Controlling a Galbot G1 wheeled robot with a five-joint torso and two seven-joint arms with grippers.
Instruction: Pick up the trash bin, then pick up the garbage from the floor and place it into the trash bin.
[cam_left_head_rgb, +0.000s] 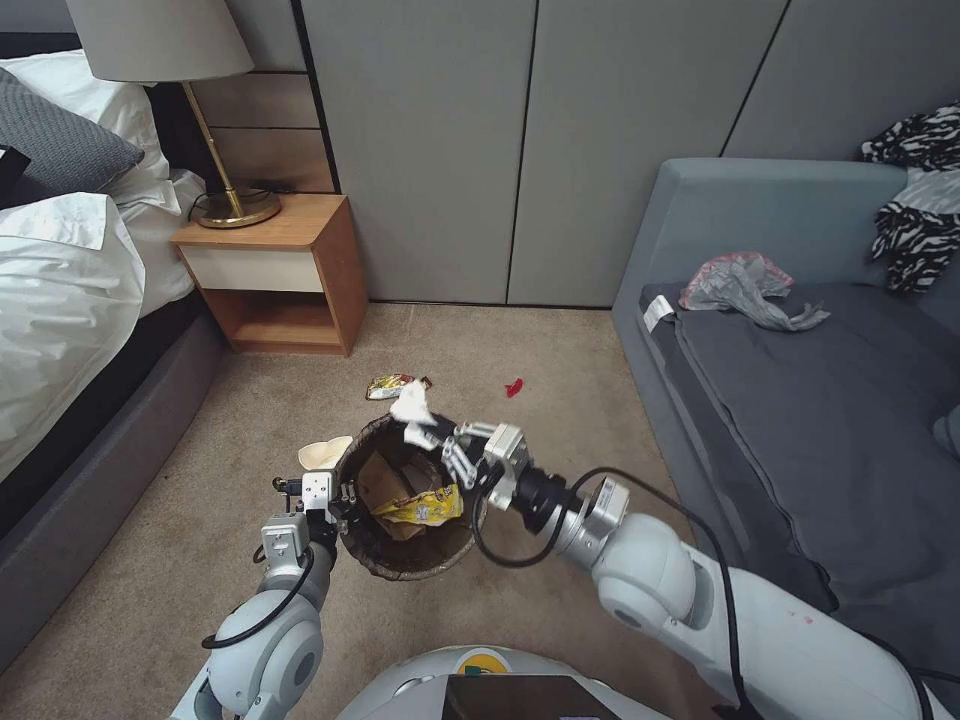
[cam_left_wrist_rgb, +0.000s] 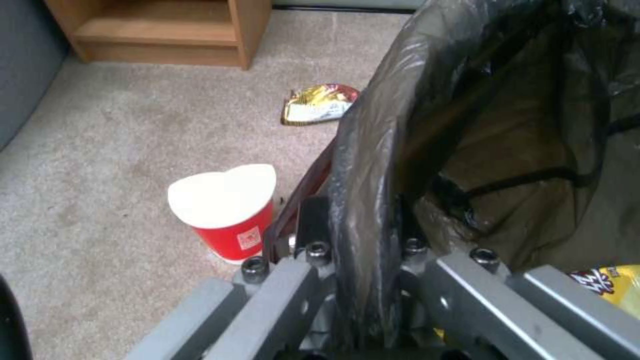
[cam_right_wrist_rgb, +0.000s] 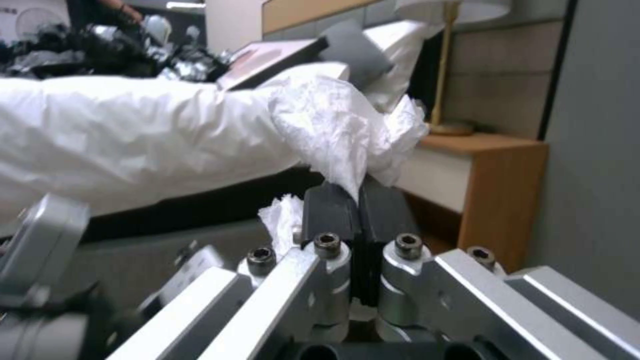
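Head view: left gripper is clamped on the near-left rim of the trash bin, holding it off the carpet so the mouth faces up for drops. Dark glossy liner is folded over the rim. Inside lie a tan paper piece and a yellow snack wrapper. Right gripper sits at the far rim, fingers pinched on a crumpled white tissue, placed over the opening, likely for release. Left on the floor: a gold snack packet, a small red scrap, and a noodle cup just beside the bin's left side. Nightstand and sofa are well apart from the work.

Left wrist view: the fingers are closed across the liner-covered wall, one outside and one inside, a rim grip that carries the bin one-handed. The liner is thin, wrinkled, semi-transparent film. The noodle cup stands upright on short-pile carpet, red paper wall, pale dented top. The gold packet lies flat farther off, shiny foil. A yellow wrapper corner shows inside the bin.

Right wrist view: black pads are pressed together on a pinch of the tissue, soft creased paper fanning out above them. A smaller white tuft sticks out beside one pad, probably the same tissue, hard to tell. White bedding is behind.
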